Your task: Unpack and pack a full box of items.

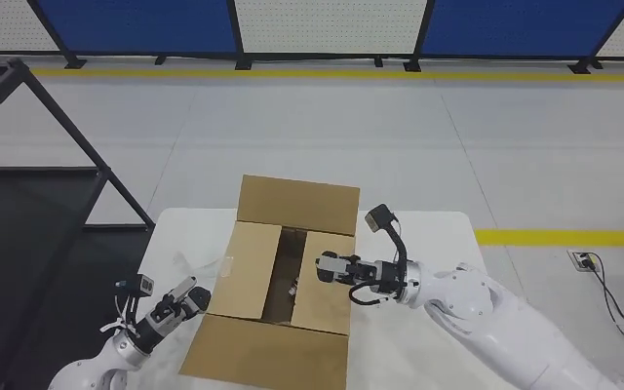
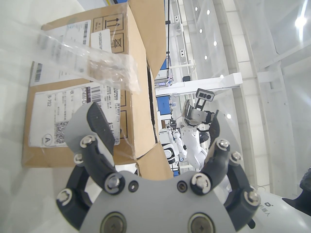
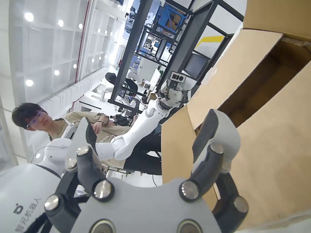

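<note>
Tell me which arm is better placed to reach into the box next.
Likely right. The right gripper, open, hangs over the flaps of the box, beside its dark gap; the left gripper sits low outside a side wall.

My left end effector, fingers spread, sits low beside the cardboard box. Its labelled wall and a loose strip of clear tape block the way ahead. The left flap and right flap lean inward, leaving a narrow dark slot as the way in. My right end effector, fingers apart, hovers over the right flap. The far flap stands up behind the slot. A strip of table runs along each side. A black frame borders my left.
</note>
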`<state>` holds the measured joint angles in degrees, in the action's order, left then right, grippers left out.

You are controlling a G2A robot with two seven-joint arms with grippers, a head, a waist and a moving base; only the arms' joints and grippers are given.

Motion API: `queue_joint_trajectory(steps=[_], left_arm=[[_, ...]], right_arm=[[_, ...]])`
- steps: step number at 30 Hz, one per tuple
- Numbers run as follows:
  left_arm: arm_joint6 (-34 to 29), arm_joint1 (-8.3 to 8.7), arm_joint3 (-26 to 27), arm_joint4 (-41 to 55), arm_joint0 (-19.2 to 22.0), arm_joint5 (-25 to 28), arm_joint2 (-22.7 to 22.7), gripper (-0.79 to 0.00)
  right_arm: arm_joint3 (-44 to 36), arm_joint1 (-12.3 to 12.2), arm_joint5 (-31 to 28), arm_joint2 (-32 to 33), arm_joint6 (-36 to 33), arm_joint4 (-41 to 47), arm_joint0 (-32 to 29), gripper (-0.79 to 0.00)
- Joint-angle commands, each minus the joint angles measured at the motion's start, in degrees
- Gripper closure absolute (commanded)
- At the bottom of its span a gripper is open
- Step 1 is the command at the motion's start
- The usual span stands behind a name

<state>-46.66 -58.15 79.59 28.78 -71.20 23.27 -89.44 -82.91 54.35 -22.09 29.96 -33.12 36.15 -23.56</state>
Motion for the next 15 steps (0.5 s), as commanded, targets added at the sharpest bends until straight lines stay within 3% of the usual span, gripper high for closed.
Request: queue_joint_trajectory(steps=[1,10,15], left_arm=[[0.13,-0.05,0.23,-0.15,-0.17,0.11,0.19,-0.785],[-0.13,-0.12,1.53,0.50,-1.46,1.05,-0.11,-0.785],[-0.28,0.16,1.67,4.12,-3.10,1.95,-3.70,-0.785]], right_arm=[[0.08,-0.02,-0.34,0.00,-0.10,0.01,0.01,-0.785],[-0.01,0.00,-0.11,-0.02,0.01,-0.09,-0.16,-0.785],[-1.05,2.40,6.20,-1.45,1.49,-0.51,0.61,-0.785]])
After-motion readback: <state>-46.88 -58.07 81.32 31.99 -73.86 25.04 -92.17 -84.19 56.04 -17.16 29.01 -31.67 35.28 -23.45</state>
